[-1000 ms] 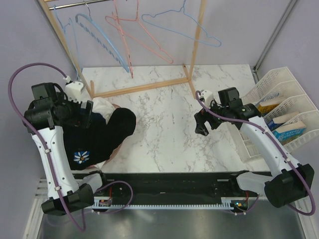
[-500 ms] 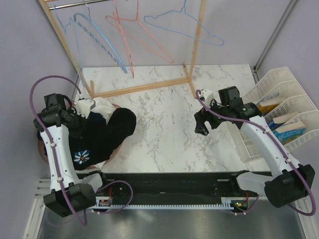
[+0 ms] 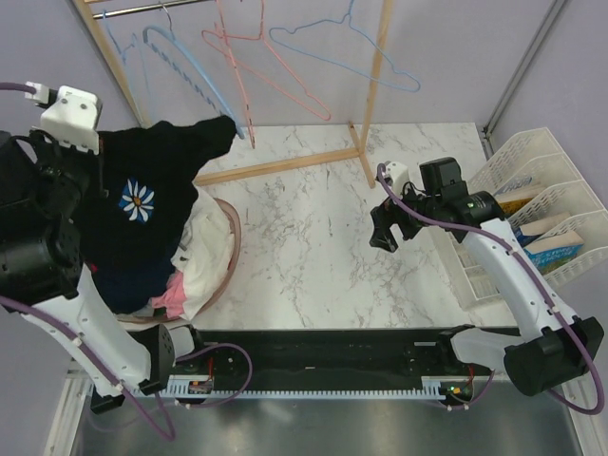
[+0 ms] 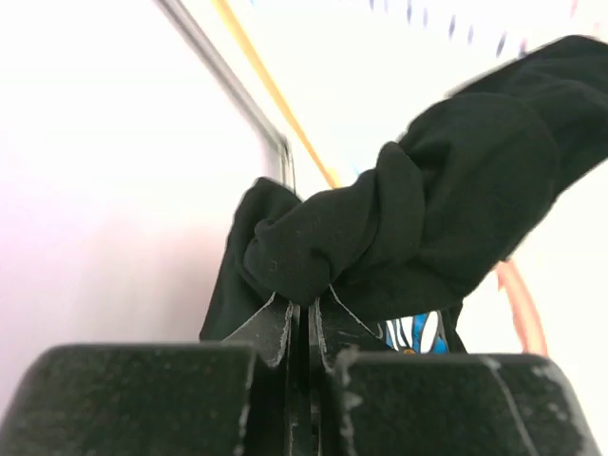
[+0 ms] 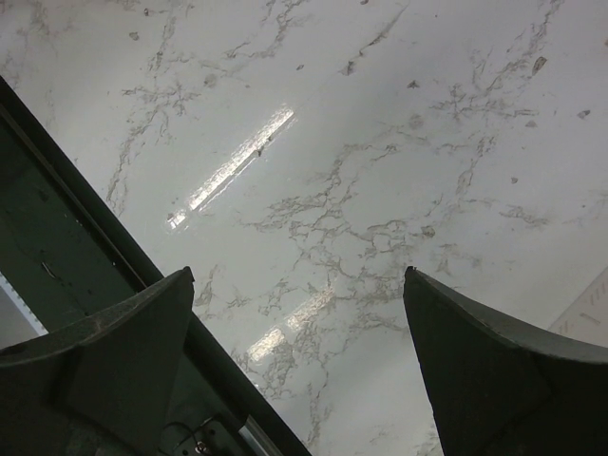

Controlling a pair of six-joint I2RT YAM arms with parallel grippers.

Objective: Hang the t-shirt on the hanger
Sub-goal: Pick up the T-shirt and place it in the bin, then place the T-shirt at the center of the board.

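The black t-shirt (image 3: 166, 185) hangs in the air at the left, above the basket, its white-and-blue flower print (image 3: 138, 201) facing up. One bunched end (image 3: 220, 130) reaches toward the rack. My left gripper (image 4: 306, 306) is shut on a fold of this t-shirt (image 4: 418, 209); in the top view its fingers are lost against the black cloth below the white wrist block (image 3: 71, 112). The light-blue wire hanger (image 3: 347, 59) hangs on the rail at the upper right of the rack. My right gripper (image 3: 385, 233) hovers open over the marble (image 5: 380, 142), nothing between its fingers (image 5: 123, 332).
A wavy-armed blue hanger (image 3: 195, 81) and pink wire hangers (image 3: 261, 62) share the rail. The wooden rack post (image 3: 375, 90) stands mid-table. A round basket (image 3: 231, 252) holds white and pink clothes (image 3: 195, 271) and a navy garment (image 3: 123, 285). White bins (image 3: 532, 157) with books stand right.
My left gripper shut on the t-shirt in the basket and lifted it high toward the rack, uncovering the clothes beneath. The right arm barely moved.
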